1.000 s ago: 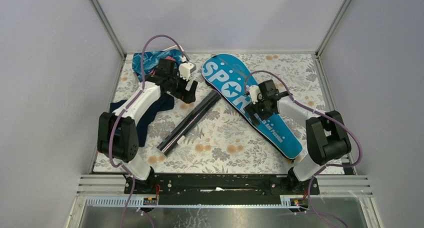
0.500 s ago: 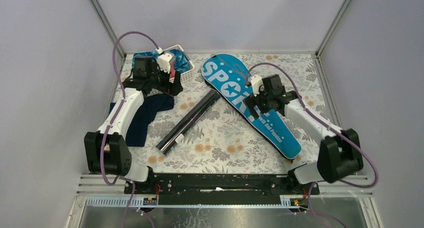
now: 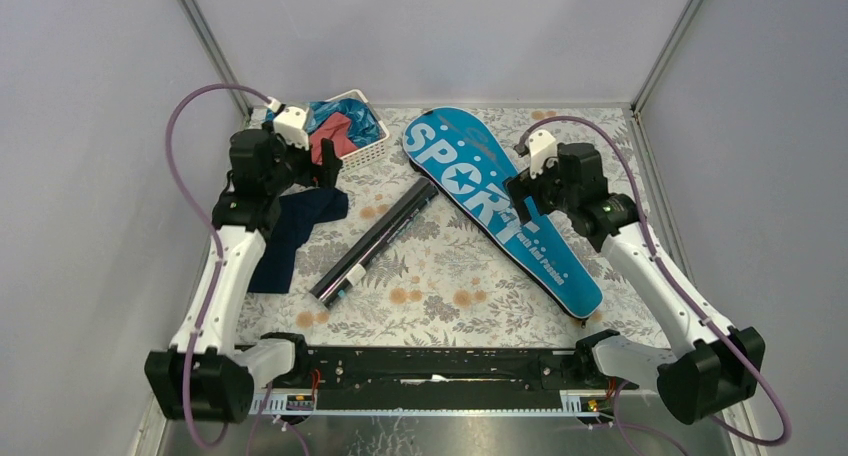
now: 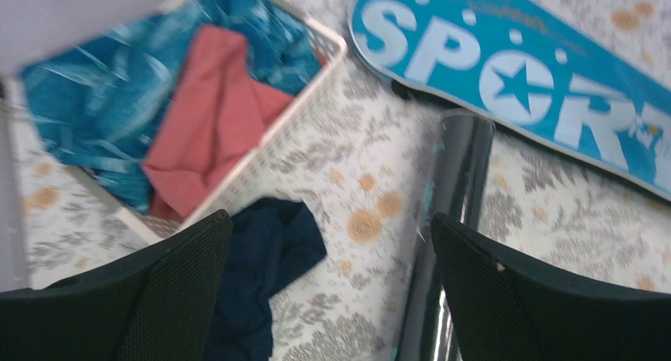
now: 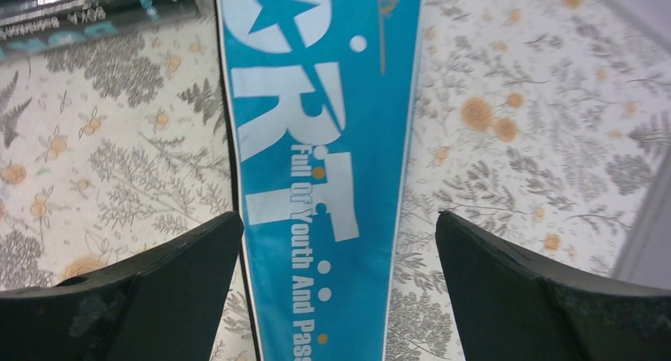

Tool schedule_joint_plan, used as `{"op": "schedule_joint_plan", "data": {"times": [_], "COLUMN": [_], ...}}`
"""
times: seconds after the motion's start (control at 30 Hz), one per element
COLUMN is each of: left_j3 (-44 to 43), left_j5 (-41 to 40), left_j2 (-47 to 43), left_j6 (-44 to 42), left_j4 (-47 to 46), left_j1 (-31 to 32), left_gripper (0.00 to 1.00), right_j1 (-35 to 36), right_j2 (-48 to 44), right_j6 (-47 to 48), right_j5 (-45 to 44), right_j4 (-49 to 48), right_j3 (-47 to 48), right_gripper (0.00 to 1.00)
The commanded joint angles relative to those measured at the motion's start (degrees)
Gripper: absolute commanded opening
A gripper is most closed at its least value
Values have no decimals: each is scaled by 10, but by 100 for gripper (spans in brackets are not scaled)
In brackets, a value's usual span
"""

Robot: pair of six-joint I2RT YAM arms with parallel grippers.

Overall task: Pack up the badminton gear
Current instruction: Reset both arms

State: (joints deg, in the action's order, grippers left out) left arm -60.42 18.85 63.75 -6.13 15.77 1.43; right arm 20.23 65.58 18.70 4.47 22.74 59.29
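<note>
So far: the blue "SPORT" racket bag (image 3: 500, 211) lies flat and slantwise on the right half of the floral table (image 3: 450, 286), wide end far, narrow end near.
Tube: the long black tube (image 3: 375, 241) lies slantwise left of it, its far end up against the bag's edge.
Not in sight: no rackets or shuttlecocks loose in any view; probably inside the bag and tube already, though that cannot be confirmed.
Left gripper (image 4: 328, 242): fingers spread wide, holding nothing, raised over the table between white basket (image 3: 375, 151), navy cloth (image 3: 295, 226) and tube.
Right gripper (image 5: 336, 234): spread wide, empty, above the bag's lettering.
Left to do: little or nothing, by the look; perhaps stowing the tube.
</note>
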Motion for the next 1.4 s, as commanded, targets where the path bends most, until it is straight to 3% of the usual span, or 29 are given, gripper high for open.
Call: {"op": "schedule_joint_plan", "data": {"times": [0.0, 0.2, 0.4, 0.63, 0.93, 1.37], "left_j3": [24, 44, 142, 144, 141, 134], "left_j5": [-56, -48, -35, -14, 82, 70], "left_j2": [-56, -90, -147, -171, -195, -186], "left_j6": [27, 37, 78, 77, 70, 82], "left_j4": [-102, -126, -233, -212, -172, -159], "left_j1": [-7, -8, -7, -10, -13, -13], "left_gripper": [99, 99, 99, 99, 99, 99], "right_j1": [-8, -12, -14, -26, -35, -71], "right_j2": [-51, -116, -149, -190, -205, -236], "right_j6": [-24, -60, -78, -69, -81, -74], "right_j5": [-39, -52, -39, 11, 21, 5], "right_j4": [-30, -112, -174, -205, -191, -184], "right_j3": [36, -5, -76, -128, -130, -132], "right_gripper": [100, 100, 100, 100, 100, 100]}}
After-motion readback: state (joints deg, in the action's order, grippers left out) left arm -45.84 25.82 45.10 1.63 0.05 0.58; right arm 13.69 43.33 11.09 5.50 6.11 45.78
